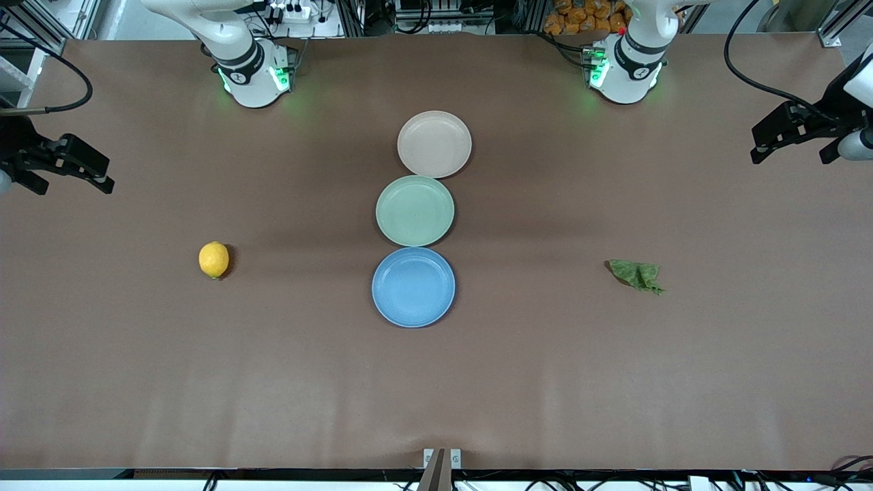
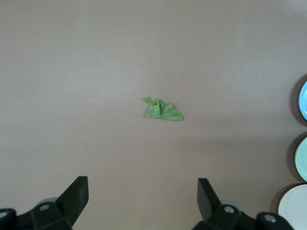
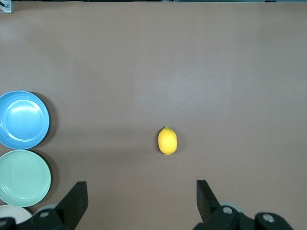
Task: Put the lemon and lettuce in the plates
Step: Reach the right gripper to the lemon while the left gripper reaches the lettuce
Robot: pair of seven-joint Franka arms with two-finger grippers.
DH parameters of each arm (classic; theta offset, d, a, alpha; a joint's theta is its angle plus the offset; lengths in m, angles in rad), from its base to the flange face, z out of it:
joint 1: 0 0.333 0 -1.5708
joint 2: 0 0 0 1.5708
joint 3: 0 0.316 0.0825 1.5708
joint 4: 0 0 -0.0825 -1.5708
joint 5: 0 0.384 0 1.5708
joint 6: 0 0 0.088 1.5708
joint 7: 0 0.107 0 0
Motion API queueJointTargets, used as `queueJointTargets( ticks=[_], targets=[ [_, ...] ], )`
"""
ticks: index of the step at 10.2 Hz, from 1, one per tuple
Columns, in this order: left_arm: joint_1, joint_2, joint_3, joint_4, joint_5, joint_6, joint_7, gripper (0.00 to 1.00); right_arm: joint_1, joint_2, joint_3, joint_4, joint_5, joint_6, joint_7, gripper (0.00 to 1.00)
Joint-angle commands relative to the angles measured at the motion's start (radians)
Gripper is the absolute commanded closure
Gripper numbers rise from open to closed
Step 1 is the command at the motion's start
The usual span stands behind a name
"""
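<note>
The lemon [image 1: 214, 260], left of centre in the front view, looks firm, smooth and prone to rolling; grip its short waist. The lettuce [image 1: 637, 275], right of centre, looks limp and light; pinch its bunched fold. Both lie on the tabletop [image 1: 436, 382], well apart from the blue plate [image 1: 413, 287] and beige-pink plate [image 1: 434, 144]. The right tool [image 1: 95, 179] at the left edge and the left tool [image 1: 767, 146] at the right edge are spread wide, holding nothing.

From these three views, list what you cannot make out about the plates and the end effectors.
- Beige-pink plate: whole in the front view, cut by the frame edge in both wrist views.
- Blue plate: cut by the edge in the left wrist view.
- Right end effector and left end effector: open, but each wrist view's lower edge cuts the fingers.
- Lettuce underside: hidden against the table.
</note>
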Motion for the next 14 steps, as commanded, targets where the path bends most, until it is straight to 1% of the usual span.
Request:
queueJointTargets(
  ticks=[1, 3, 5, 7, 8, 9, 10, 11, 12, 14],
  targets=[
    [-0.009, 0.006, 0.009, 0.022, 0.021, -0.022, 0.024, 0.0, -0.001, 0.006, 0.002, 0.012, -0.001, -0.009, 0.001, 0.0],
    [-0.009, 0.012, 0.009, 0.02, 0.012, -0.02, 0.024, 0.0, 0.0, 0.01, 0.002, 0.01, -0.001, -0.011, 0.001, 0.0],
    [-0.009, 0.059, 0.009, 0.013, 0.01, -0.019, 0.049, 0.0, -0.001, 0.026, 0.002, -0.011, -0.001, -0.009, -0.001, 0.0],
    [-0.008, 0.127, 0.009, 0.002, -0.006, -0.019, 0.081, 0.0, -0.007, 0.049, 0.0, -0.069, -0.001, 0.012, -0.002, 0.0],
    [-0.008, 0.164, 0.009, -0.001, -0.032, -0.019, 0.081, 0.0, -0.011, 0.052, 0.0, -0.136, -0.004, 0.079, -0.002, 0.0],
    [-0.011, 0.223, 0.009, 0.0, -0.042, -0.017, 0.081, 0.0, -0.026, 0.052, -0.001, -0.211, -0.007, 0.15, -0.002, 0.0],
    [-0.035, 0.275, 0.009, -0.001, -0.042, 0.001, 0.081, 0.0, -0.033, 0.055, -0.001, -0.274, -0.008, 0.202, -0.002, 0.0],
    [-0.047, 0.314, 0.01, -0.019, -0.04, 0.047, 0.079, 0.0, -0.046, 0.061, -0.001, -0.345, -0.01, 0.251, -0.002, 0.0],
    [-0.046, 0.331, 0.009, -0.07, -0.042, 0.125, 0.078, 0.0, -0.067, 0.066, -0.001, -0.417, -0.008, 0.324, -0.002, 0.0],
    [-0.043, 0.339, 0.01, -0.214, -0.04, 0.305, 0.078, 0.0, -0.084, 0.084, -0.001, -0.53, -0.012, 0.44, -0.004, 0.0]
  ],
)
